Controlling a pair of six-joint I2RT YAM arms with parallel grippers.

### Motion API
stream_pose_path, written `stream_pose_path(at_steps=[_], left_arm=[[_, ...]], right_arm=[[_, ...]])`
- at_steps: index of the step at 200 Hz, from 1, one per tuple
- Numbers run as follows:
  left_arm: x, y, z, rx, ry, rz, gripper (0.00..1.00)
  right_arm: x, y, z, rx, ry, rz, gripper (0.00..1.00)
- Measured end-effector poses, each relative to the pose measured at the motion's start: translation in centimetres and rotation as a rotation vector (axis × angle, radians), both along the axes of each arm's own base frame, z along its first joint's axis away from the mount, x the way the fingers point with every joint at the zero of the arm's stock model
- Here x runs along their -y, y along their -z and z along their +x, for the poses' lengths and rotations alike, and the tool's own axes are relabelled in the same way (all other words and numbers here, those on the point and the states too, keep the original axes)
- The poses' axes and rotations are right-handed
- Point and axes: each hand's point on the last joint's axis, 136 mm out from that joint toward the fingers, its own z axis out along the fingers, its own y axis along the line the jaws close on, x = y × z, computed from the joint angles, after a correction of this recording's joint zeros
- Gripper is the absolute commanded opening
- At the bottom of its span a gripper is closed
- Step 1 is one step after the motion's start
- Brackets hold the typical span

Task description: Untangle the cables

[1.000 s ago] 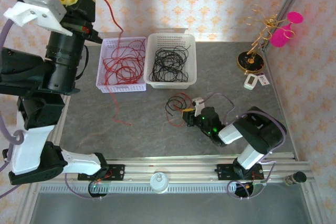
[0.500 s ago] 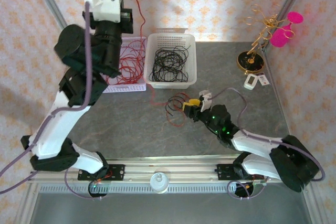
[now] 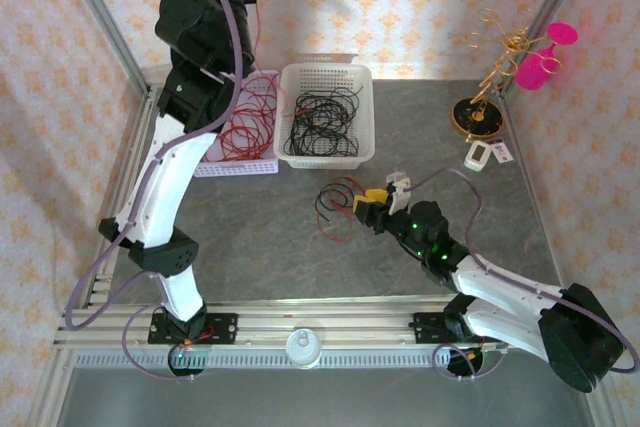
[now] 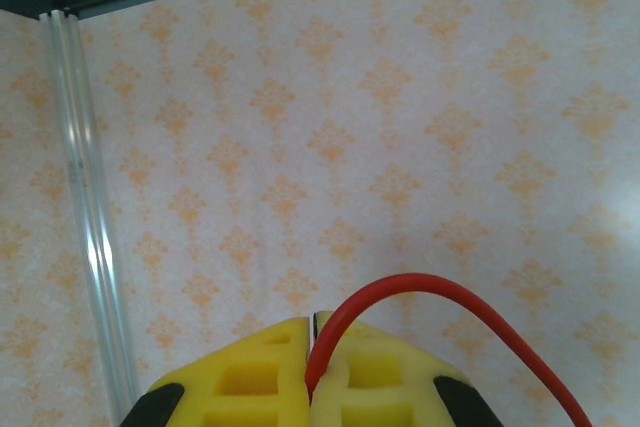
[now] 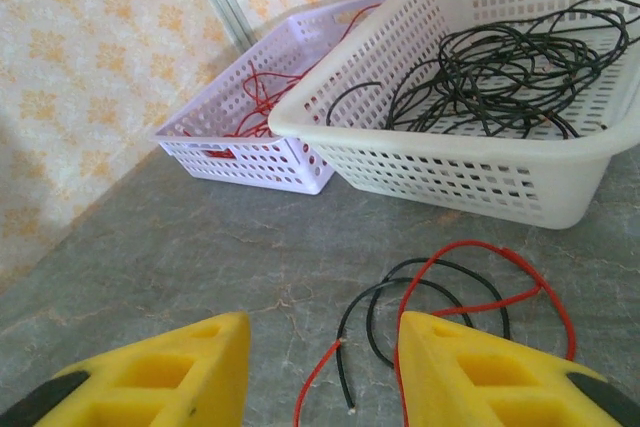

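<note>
Cables (image 5: 445, 275), thin red and black loops, lie on the grey marbled desk (image 3: 250, 232) before the right gripper (image 5: 322, 337), its spongy yellow jaws apart. Left gripper (image 4: 311, 342) clamps a red wire (image 4: 420, 289), whose far end is cut off.

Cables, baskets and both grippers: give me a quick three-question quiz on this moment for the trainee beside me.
1. True or false: the white basket holds red cables.
2. Pick one. The left gripper is: A) open; B) shut on a red cable; C) shut on a black cable.
3. Fill in: the right gripper, near the loose cables on the table, has its fingers ____.
Key: 1 false, it holds black cables; 2 B; 3 open.
</note>
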Motion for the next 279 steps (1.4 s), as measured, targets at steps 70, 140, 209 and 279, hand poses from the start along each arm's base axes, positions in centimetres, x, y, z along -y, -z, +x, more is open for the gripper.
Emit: stream_pose_path(at_steps=[70,140,209,279], left_arm=[[-10.3,1.7,4.0,0.027,-0.114,-0.079,0.0],[-12.6,11.1,10.5,-0.151,-0.051,-0.124,0.0],[-12.7,24.0,15.3,-0.368,-0.001,-0.204,0.0],[-12.5,41.1,10.1,-0.602,-0.009,-0.462,0.0]], right_arm=[[0.2,0.6,0.0,-0.031,0.011,-0.026,0.43],[-0.3,-0.8,0.6,-0.033,0.014,-0.004,0.42],[0.3,-0.6,0.5,-0.055,0.037,-0.008,0.42],[1.4,1.6,1.6,-0.177,0.141,-0.051,0.46]])
